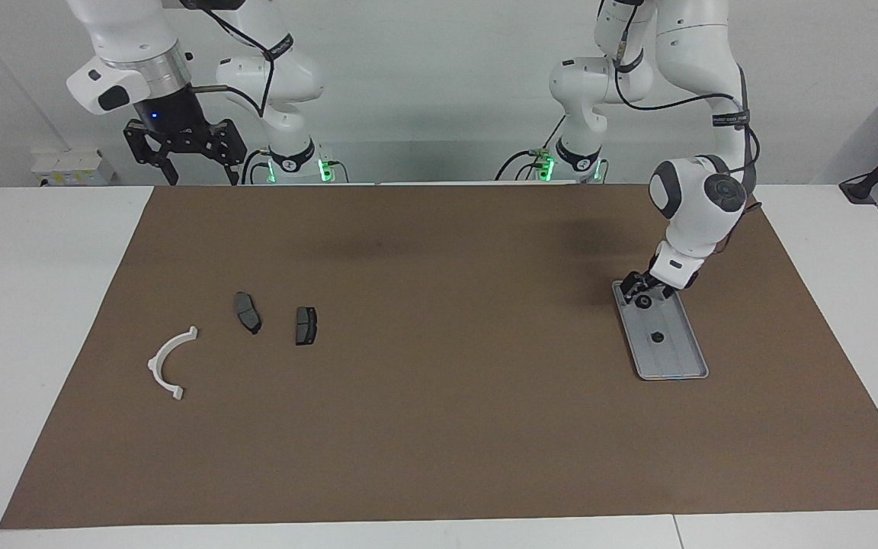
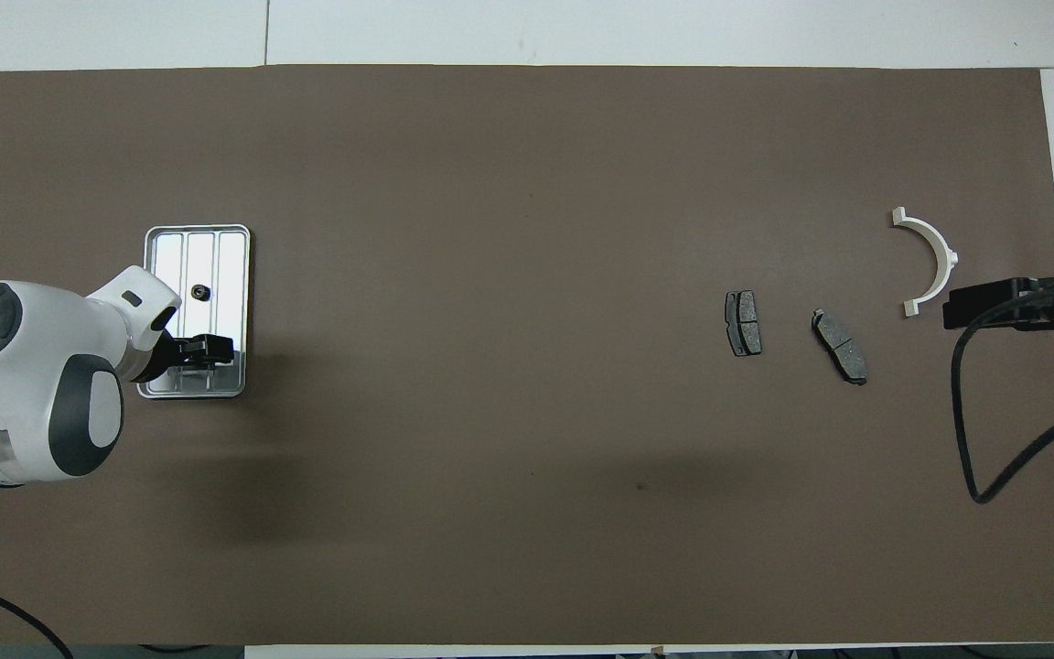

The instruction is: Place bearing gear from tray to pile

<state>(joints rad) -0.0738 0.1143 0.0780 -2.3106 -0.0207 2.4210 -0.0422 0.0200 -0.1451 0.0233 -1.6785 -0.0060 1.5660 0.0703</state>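
Two gears in tray [image 1: 683, 364]; left gripper [image 1: 643, 293] over one gear [image 1: 643, 301], grip unclear; right gripper [image 1: 185, 156] open, waiting.

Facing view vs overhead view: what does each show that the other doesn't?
Facing only: the right gripper whole, open, waiting high over the table edge at the right arm's end; a dark gear at the left gripper, on the tray at its end nearer the robots. Overhead only: the tray's grooves drawn plainly; there the left gripper covers that gear. Both: second gear mid-tray, two brake pads, white arc.
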